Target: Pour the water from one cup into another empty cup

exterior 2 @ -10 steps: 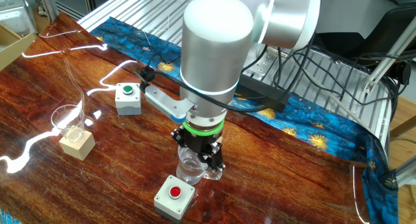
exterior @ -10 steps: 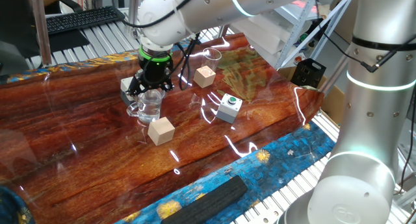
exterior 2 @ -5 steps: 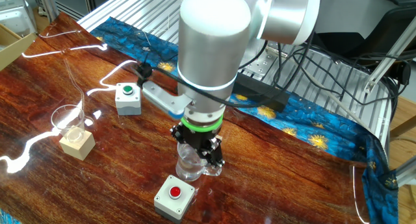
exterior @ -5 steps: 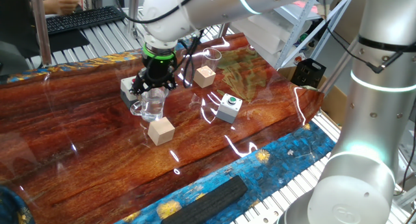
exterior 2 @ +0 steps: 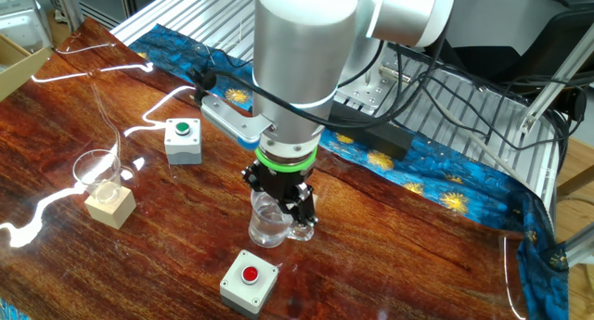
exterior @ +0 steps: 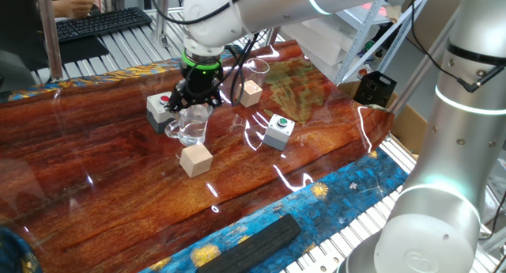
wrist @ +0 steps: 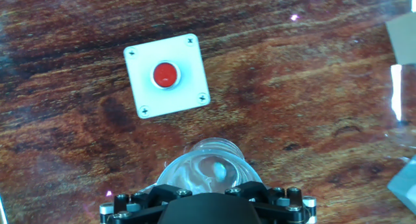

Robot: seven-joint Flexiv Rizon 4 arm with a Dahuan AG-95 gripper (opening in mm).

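Note:
The clear glass mug (exterior: 192, 127) with a side handle hangs just above the wooden table (exterior: 95, 170), upright, with my gripper (exterior: 194, 107) shut on its rim from above. In the other fixed view the mug (exterior 2: 270, 222) holds a little water (exterior 2: 267, 235) at its bottom, under the gripper (exterior 2: 282, 198). From the hand view I look down into the mug (wrist: 211, 172) below the black fingers. Apart from them, the smaller empty cup (exterior: 257, 67) stands at the table's far side on top of a wooden cube (exterior: 250, 92). That cup (exterior 2: 96, 170) shows at the left in the other fixed view.
A red-button box (exterior: 160, 107) sits right beside the mug, also in the other fixed view (exterior 2: 249, 280) and hand view (wrist: 167, 75). A green-button box (exterior: 278, 130) lies right of it. A second wooden cube (exterior: 196, 159) lies in front. A black bar (exterior: 253, 240) rests on the blue cloth.
My gripper has carried the mug a short way up and toward the empty cup. The cubes and button boxes have stayed put.

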